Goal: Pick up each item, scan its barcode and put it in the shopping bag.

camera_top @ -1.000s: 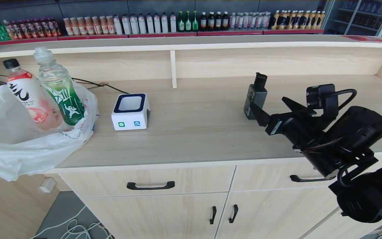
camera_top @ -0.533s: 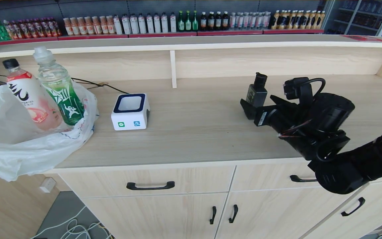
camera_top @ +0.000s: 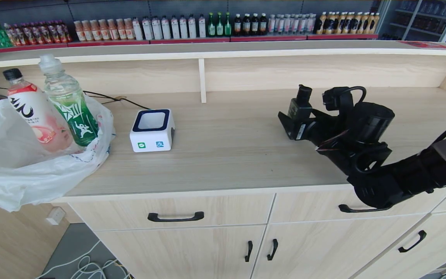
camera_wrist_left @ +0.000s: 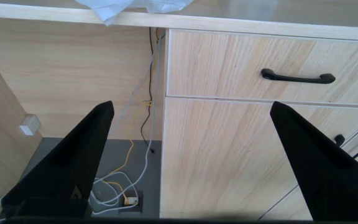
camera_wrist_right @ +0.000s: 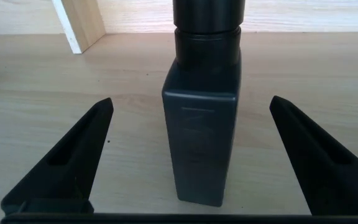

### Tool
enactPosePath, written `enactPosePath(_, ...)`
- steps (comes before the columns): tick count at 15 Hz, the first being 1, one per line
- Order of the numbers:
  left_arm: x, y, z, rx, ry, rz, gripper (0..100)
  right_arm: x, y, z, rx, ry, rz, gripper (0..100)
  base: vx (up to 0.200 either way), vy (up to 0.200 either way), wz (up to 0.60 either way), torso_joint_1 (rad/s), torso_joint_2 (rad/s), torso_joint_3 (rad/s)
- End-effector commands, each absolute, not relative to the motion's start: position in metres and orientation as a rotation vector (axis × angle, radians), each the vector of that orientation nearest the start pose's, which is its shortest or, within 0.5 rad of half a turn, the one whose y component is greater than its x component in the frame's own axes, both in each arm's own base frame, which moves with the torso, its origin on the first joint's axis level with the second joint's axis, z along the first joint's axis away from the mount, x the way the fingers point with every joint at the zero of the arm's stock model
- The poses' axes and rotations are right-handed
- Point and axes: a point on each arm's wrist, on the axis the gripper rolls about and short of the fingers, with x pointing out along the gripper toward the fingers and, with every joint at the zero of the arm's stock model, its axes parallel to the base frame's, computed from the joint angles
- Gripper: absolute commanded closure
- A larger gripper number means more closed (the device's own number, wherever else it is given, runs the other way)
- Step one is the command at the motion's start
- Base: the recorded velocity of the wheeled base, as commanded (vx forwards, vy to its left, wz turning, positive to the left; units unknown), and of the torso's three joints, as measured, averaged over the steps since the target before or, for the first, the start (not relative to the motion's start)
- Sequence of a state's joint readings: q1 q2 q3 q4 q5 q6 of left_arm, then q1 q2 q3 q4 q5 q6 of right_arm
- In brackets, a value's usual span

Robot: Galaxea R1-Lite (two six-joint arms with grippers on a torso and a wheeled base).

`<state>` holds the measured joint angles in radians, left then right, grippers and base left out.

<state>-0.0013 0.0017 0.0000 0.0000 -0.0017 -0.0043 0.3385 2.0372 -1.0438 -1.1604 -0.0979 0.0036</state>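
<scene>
A dark grey square bottle (camera_top: 299, 107) with a black cap stands upright on the right part of the wooden counter (camera_top: 230, 155). My right gripper (camera_top: 297, 123) is open and level with the bottle's lower half. In the right wrist view the bottle (camera_wrist_right: 207, 134) stands between the spread fingers (camera_wrist_right: 67, 165), untouched by either. The white scanner box (camera_top: 152, 130) sits left of centre. A white shopping bag (camera_top: 21, 162) at the counter's left end holds a pink-labelled bottle (camera_top: 37, 112) and a green-labelled bottle (camera_top: 70, 104). My left gripper (camera_wrist_left: 188, 109) is open below the counter edge.
A raised back ledge with a thin upright divider (camera_top: 202, 79) runs behind the counter. A black cable (camera_top: 114, 99) trails behind the scanner. Drawers and cabinet doors with black handles (camera_wrist_left: 297, 78) lie under the counter, and loose wires (camera_wrist_left: 126, 186) lie on the floor.
My right arm has moved forward and to the left, bringing its open fingers from short of the dark bottle to either side of it. The bag, scanner and bottles have stayed put.
</scene>
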Motion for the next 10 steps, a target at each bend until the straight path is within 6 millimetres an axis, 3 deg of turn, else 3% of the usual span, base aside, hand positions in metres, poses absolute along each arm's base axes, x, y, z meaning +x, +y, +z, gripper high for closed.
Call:
enactPosePath(1, -0.023, 0.000, 0.076, -0.005, 0.002, -0.003, 0, 0.385, 0.130, 0.179, 0.049, -0.168, 0.234, 0, 0.000, 0.000, 0.00, 0.000, 0.00, 0.000)
enactPosePath(10, -0.023, 0.000, 0.076, -0.005, 0.002, -0.003, 0, 0.404, 0.132, 0.170, 0.076, -0.170, 0.185, 0, 0.000, 0.000, 0.00, 0.000, 0.00, 0.000)
